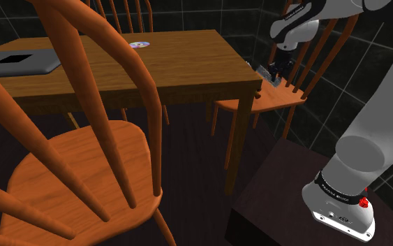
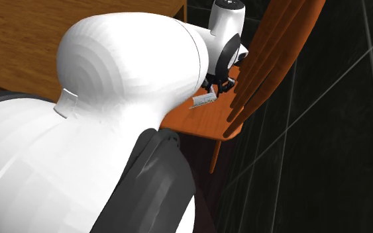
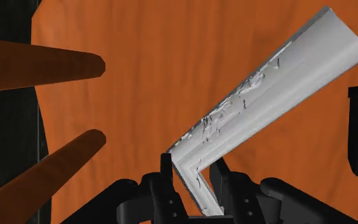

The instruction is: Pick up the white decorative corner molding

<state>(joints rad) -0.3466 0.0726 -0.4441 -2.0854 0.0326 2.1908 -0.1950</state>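
Observation:
The white corner molding (image 3: 279, 83) is an L-shaped strip with raised ornament, over the orange seat (image 3: 139, 76) of a wooden chair beside the table. My black gripper (image 3: 193, 181) comes down at the L's corner, and both fingers (image 3: 166, 181) press against its short arm, shut on it. In the shoulder view the gripper (image 1: 278, 70) is low over the chair seat (image 1: 275, 101), with the molding (image 1: 263, 71) at its tip. The second exterior view shows the molding (image 2: 203, 100) close to the seat under the gripper (image 2: 219, 85); I cannot tell whether it touches.
The chair's back spindles (image 1: 320, 56) rise right beside the hand. A wooden table (image 1: 188, 70) carries a grey flat device (image 1: 20, 63) and a small disc (image 1: 139, 45). Another chair (image 1: 83, 168) stands in the foreground. The stand (image 1: 285, 203) is at lower right.

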